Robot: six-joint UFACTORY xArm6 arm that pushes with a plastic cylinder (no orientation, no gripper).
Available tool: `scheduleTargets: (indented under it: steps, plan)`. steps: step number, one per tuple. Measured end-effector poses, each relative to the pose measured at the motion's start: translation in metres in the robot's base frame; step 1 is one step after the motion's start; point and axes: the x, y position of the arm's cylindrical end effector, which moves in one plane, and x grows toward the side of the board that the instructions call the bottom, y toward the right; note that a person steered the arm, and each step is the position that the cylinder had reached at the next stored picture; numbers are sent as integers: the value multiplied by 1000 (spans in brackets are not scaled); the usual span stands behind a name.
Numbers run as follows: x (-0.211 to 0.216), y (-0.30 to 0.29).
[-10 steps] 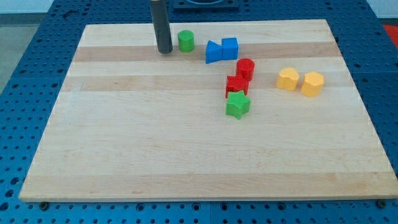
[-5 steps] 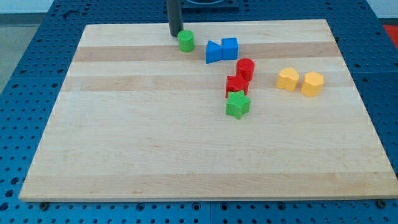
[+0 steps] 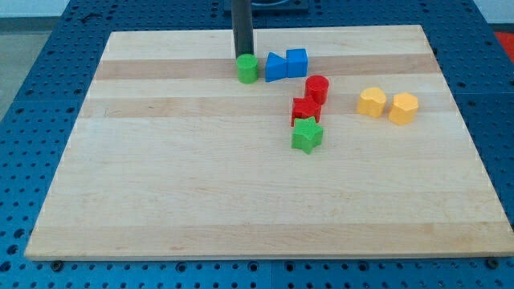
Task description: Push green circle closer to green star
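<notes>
I carry no gripper, so nothing is held. My tip [image 3: 242, 57] touches the green circle [image 3: 247, 69] at its top, up-left of the green star [image 3: 306, 135]. It looks light, rigid and slippery, so I'd push centrally.

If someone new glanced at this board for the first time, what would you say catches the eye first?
Most striking is the dark rod coming down from the view's top, my tip right behind the green circle, which sits just left of the blue triangle and blue cube. Next comes the cluster near the middle: a red cylinder, a red block and the green star. Two yellow blocks sit at the right.
</notes>
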Motion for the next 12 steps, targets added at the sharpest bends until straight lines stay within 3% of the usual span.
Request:
scheduleTargets:
  steps: [4, 6, 7, 8, 10, 11, 12]
  plan:
    - [183, -9]
    - [132, -15]
    - [115, 25]
    - [120, 17]
    - [186, -1]
    - [199, 1]
    - [186, 3]
